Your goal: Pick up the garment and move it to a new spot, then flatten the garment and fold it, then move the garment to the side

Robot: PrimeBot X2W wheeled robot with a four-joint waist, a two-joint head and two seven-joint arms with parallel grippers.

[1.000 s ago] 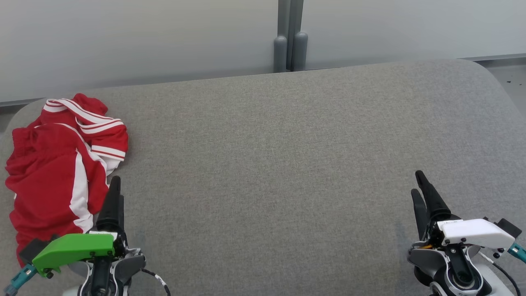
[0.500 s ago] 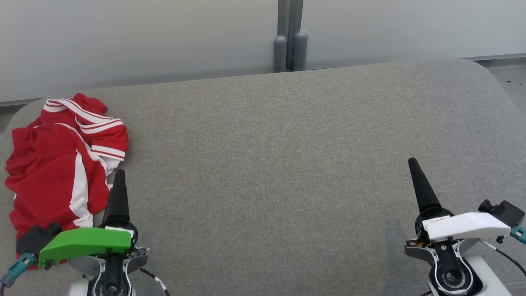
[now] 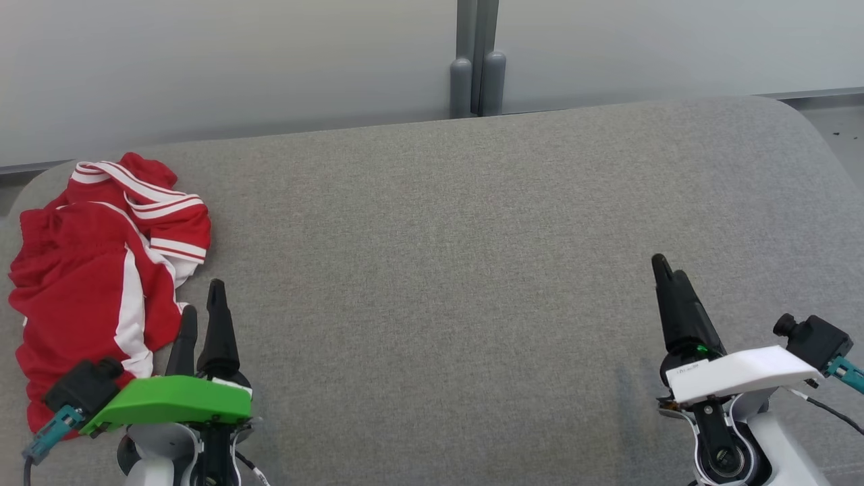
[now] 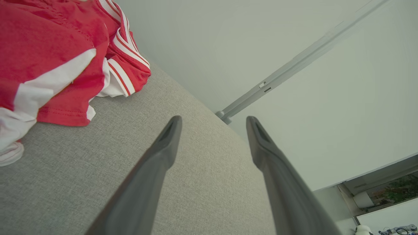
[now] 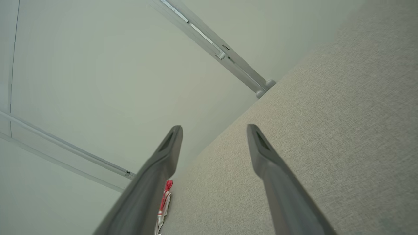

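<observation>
Left tool [image 3: 202, 300] sits at about 7 o'clock in the head view under its green cover, its two dark fingers spread apart and pointing toward 12 o'clock, with nothing between them. In the left wrist view the left finger lies over bare grey fabric and the right one's tip shows against the pale wall. The garment [image 3: 94, 270], red with white stripes and panels, lies crumpled at 9 o'clock on the bench [image 3: 439, 270], close to its rounded left edge. Its lower right hem is just beside the left tool's outer finger; whether they touch I cannot tell. The middle of the bench is plain grey weave. Behind it, at 12 o'clock, a grey post [image 3: 476, 67] splits the pale wall panels. Right tool [image 3: 668, 266] sits at 4 o'clock under a white cover, well apart from the garment. Its fingers overlap in the head view, but the right wrist view shows them parted and empty.
</observation>
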